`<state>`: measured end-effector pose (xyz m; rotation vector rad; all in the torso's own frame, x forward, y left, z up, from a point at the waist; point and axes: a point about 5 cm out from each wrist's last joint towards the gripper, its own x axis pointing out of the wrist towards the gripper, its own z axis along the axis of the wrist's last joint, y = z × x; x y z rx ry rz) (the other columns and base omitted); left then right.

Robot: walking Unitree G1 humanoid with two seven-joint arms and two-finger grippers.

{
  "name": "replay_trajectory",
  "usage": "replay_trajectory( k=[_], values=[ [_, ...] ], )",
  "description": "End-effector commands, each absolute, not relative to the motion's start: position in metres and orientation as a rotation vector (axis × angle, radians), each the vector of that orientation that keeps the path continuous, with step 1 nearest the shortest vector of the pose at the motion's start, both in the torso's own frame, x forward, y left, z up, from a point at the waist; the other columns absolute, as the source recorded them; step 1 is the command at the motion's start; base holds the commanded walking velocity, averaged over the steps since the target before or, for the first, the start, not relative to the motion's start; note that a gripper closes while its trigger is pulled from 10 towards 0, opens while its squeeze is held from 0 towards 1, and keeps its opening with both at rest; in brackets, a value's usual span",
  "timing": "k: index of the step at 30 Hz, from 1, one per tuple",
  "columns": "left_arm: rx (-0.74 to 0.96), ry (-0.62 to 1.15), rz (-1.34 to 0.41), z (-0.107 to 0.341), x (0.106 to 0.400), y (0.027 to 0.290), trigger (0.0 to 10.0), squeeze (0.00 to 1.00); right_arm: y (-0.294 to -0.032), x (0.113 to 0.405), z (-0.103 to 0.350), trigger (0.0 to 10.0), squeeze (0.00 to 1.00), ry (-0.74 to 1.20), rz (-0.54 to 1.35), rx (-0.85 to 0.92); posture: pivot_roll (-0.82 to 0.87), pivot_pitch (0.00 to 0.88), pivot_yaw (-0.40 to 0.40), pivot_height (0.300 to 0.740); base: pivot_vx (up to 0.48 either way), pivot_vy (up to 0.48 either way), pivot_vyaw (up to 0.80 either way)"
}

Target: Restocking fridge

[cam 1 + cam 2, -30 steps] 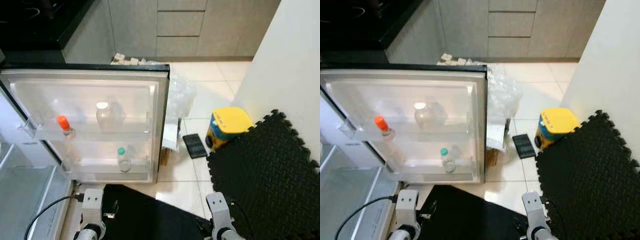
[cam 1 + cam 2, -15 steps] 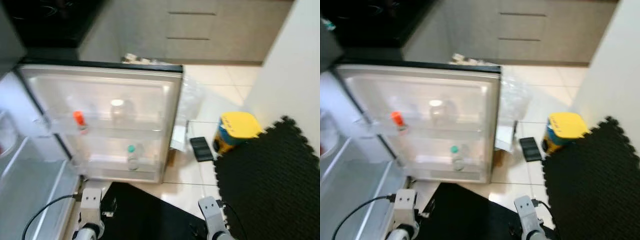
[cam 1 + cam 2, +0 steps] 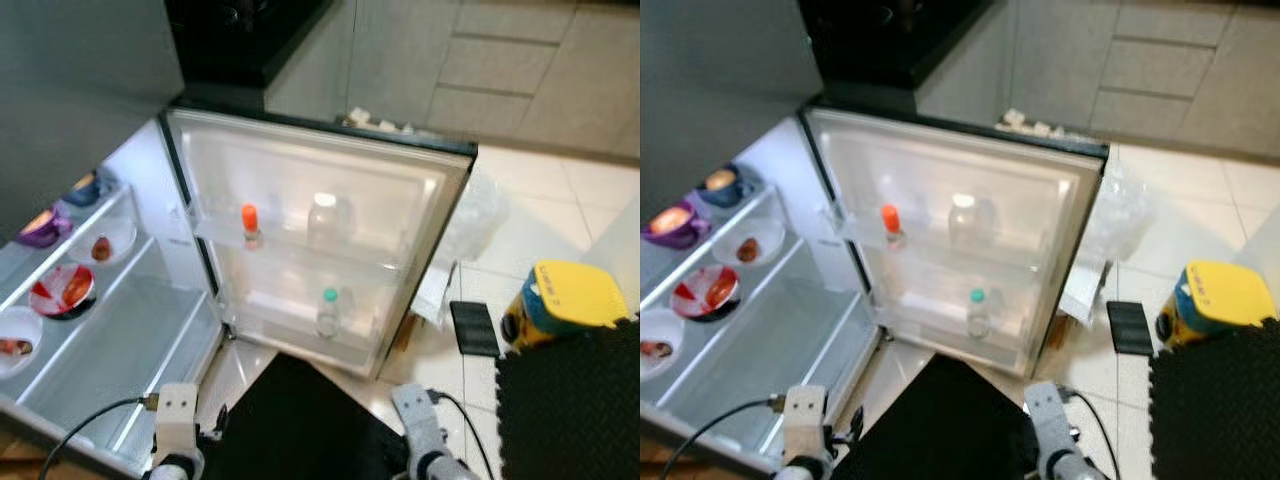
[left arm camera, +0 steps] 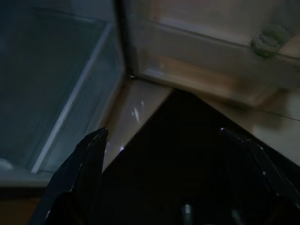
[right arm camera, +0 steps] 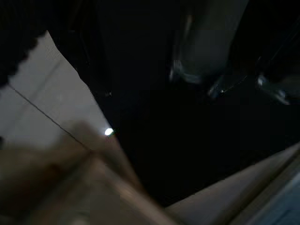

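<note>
Fridge door [image 3: 420, 190] open, orange-cap bottle [image 3: 250, 224] in rack. Survey stage. Left gripper [image 4: 164, 187] fingers spread, empty; right gripper: can't tell. Next: fetch stock.

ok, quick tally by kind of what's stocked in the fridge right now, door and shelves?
Bottles in the door racks: 3 (orange-capped bottle, white-capped bottle, green-capped bottle)
Cups on the shelves: 2 (blue cup, purple cup)
Bowls on the shelves: 3 (white bowl, red bowl, front white bowl)
Total: 8
</note>
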<state>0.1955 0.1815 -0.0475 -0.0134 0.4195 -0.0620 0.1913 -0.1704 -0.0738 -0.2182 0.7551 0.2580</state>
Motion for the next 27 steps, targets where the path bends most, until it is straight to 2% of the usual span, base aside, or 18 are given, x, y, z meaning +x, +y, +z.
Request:
replay_trajectory(
  k=[1,4,14,27],
  values=[
    [-0.012,0.457,-0.054,-0.0537,0.1855,0.1829,10.0,0.0,-0.1686,0.1929,-0.0731,10.0,0.0,0.75,0.265,-0.217,-0.14,0.078,-0.009,0.701,0.0,0.0,0.8],
    [-0.014,0.455,-0.05,-0.0535,0.1859,0.1831,10.0,0.0,-0.1705,0.193,-0.0727,10.0,0.0,0.746,0.242,-0.194,-0.14,0.075,-0.009,0.701,0.0,0.0,0.68],
    [-0.018,0.463,-0.028,-0.0542,0.1863,0.1865,10.0,0.0,-0.1739,0.1935,-0.072,10.0,0.0,0.74,0.221,-0.194,-0.15,0.067,-0.009,0.701,0.0,0.0,0.0],
    [-0.027,0.474,-0.043,-0.0546,0.1899,0.1846,10.0,0.0,-0.1745,0.1947,-0.0715,10.0,0.0,0.738,0.214,-0.192,-0.15,0.062,-0.01,0.701,0.0,-0.437,0.0]
  ],
)
